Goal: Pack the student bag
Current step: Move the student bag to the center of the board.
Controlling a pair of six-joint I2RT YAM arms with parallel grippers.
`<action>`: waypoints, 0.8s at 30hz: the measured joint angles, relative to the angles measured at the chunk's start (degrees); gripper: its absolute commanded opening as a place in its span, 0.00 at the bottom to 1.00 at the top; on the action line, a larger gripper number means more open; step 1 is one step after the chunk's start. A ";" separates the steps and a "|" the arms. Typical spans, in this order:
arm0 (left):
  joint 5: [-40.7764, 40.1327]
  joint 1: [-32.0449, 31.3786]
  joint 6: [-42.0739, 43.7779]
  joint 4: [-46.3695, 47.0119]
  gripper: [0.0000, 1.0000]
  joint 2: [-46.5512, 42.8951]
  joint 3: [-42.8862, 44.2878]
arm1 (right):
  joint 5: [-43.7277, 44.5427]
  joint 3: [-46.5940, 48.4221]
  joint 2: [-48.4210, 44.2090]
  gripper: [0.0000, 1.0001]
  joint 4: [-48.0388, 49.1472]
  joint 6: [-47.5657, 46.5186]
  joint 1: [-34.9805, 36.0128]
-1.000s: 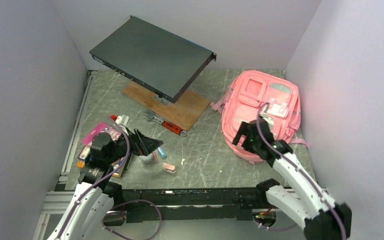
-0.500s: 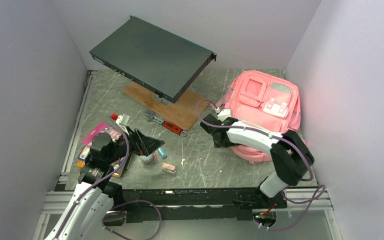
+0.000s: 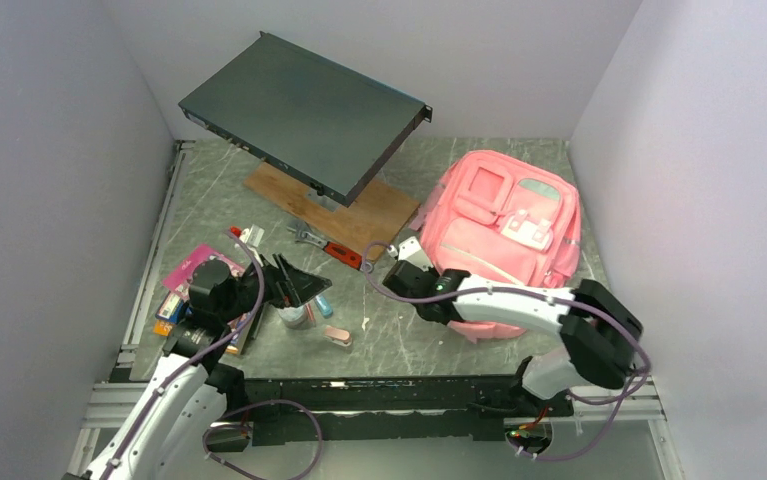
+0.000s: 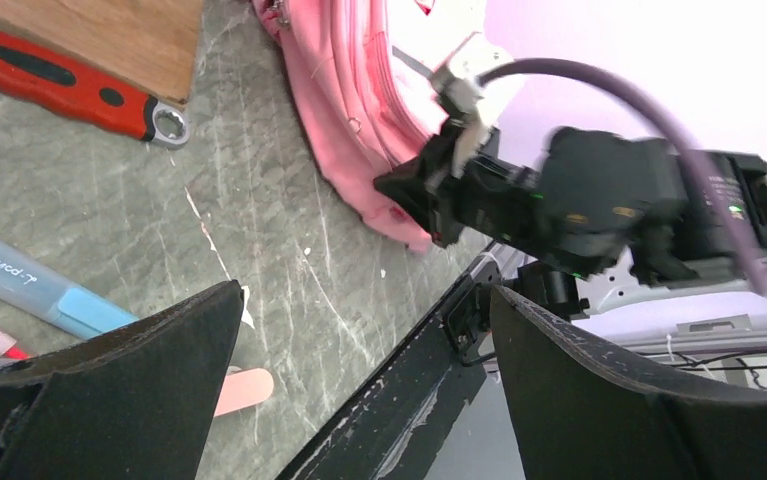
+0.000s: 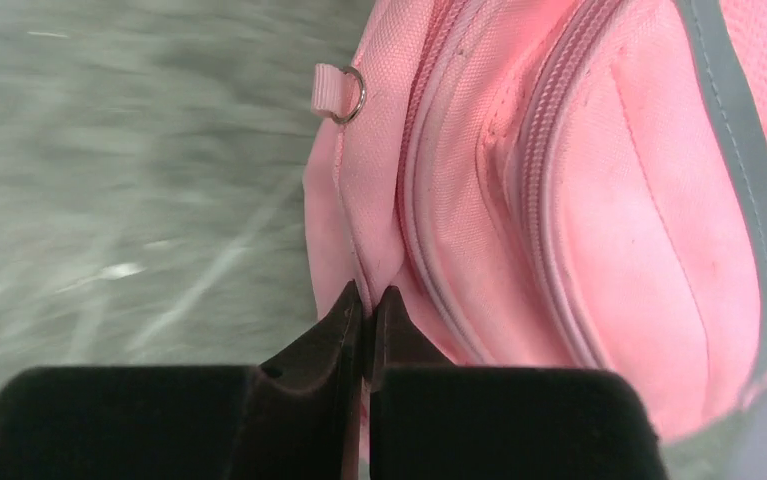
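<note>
Red wrench [image 3: 345, 256], wooden board [image 3: 377, 226], beside student bag [image 3: 504, 228]

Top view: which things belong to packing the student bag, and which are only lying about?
For the job:
- student bag
- right gripper, pinching the bag's edge
- probably things to pack, beside the open left gripper: blue pen, small pink piece, pink packet

Lying about:
- black rack unit
- wooden board
- red wrench
</note>
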 measured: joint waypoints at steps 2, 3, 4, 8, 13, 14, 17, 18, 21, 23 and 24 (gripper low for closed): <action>0.00 -0.04 -1.25 1.77 0.99 1.16 -0.96 | -5.31 -1.49 -4.04 0.00 3.74 -1.88 1.55; 0.00 -0.11 -1.92 2.56 0.99 1.79 -1.42 | -8.55 -2.05 -6.19 0.00 6.19 -2.43 1.84; 0.02 -0.26 -2.89 3.96 0.99 2.58 -2.12 | -10.49 -2.32 -7.43 0.00 7.80 -2.49 1.84; -0.07 -2.89 -7.41 10.91 0.99 7.37 -5.84 | -17.20 -3.43 -10.86 0.13 14.64 -2.25 1.62; -2.19 -10.64 -11.69 18.12 0.99 15.72 -7.19 | -23.32 -4.42 -12.35 0.51 19.30 0.09 1.44; -2.78 -12.20 -12.09 19.50 0.99 17.14 -7.17 | -24.46 -4.46 -13.35 0.54 20.02 0.68 1.46; -5.09 -17.09 -13.57 23.63 0.97 22.34 -6.75 | -24.74 -4.66 -16.79 0.55 19.65 2.40 1.55; -5.66 -18.16 -13.81 24.35 0.95 23.85 -6.36 | -24.37 -4.68 -18.75 0.55 18.60 3.34 1.55; -7.69 -21.73 -14.36 26.18 0.92 30.29 -3.37 | -19.91 -4.63 -25.18 0.62 13.51 8.46 1.51; -8.94 -23.71 -14.34 27.65 0.92 34.80 -0.68 | -15.52 -4.24 -29.09 0.62 7.52 13.49 0.70; -9.49 -24.44 -14.43 28.79 0.92 36.52 0.17 | -14.12 -4.22 -30.47 0.63 5.42 15.26 -0.11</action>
